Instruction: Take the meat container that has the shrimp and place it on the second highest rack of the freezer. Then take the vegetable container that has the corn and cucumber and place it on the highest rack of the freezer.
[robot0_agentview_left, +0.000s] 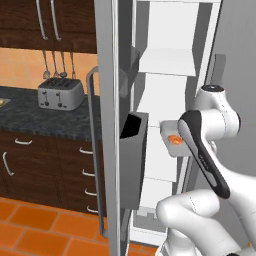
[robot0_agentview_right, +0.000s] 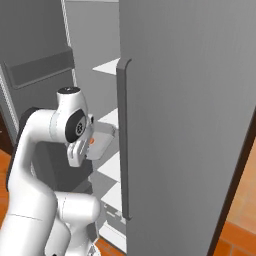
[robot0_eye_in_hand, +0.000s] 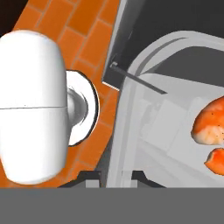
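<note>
- Shrimp (robot0_agentview_left: 173, 139) lies in the grey meat container (robot0_agentview_left: 170, 146), held in the air at the open freezer (robot0_agentview_left: 172, 60), level with its middle white shelves.
- Gripper (robot0_eye_in_hand: 114, 175) appears clamped on the container's rim; the fingertips are barely visible, so this is uncertain.
- No legible writing or labels seen; toaster (robot0_agentview_left: 60, 93) unmarked.

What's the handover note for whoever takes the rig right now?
Gripper: shut on the rim of the tray.
Tray with the shrimp is held in the air inside the open freezer, in front of the white shelves; whether it touches one yet cannot be told.
Done: tray picked up and brought to the freezer.
Left: set it on the second shelf from the top, release, then fetch the corn and cucumber tray for the top shelf.
</note>
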